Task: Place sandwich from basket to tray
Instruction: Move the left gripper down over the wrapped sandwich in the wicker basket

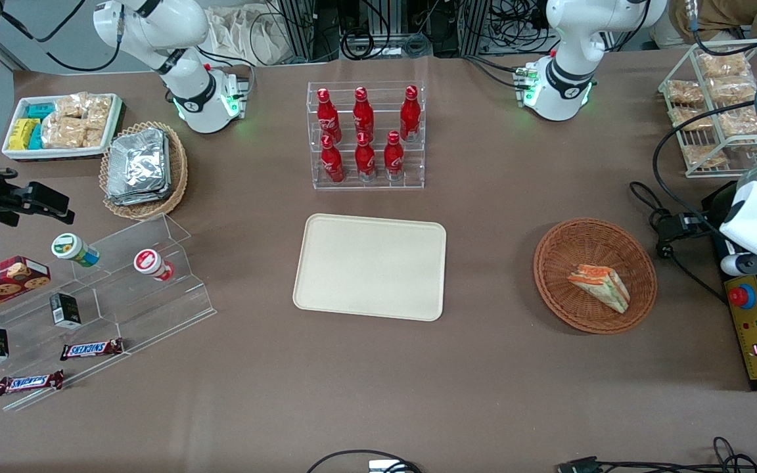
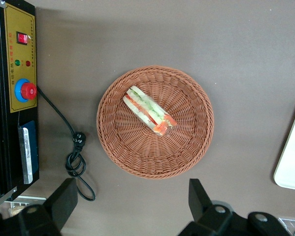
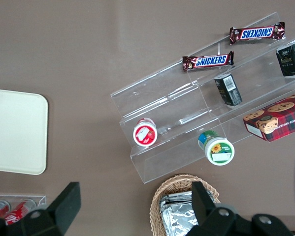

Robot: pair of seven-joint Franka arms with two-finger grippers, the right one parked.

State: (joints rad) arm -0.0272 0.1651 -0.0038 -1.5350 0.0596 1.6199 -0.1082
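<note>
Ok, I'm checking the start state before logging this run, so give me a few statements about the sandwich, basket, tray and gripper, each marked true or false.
1. The sandwich lies in the basket. True.
2. The tray already holds a sandwich. False: nothing lies on it.
3. The gripper is shut on the sandwich. False: it is open and hangs above the table beside the basket, holding nothing.
4. The tray lies nearer to the front camera than the rack of red bottles. True.
5. The basket holds two sandwiches. False: only one wedge is in it.
</note>
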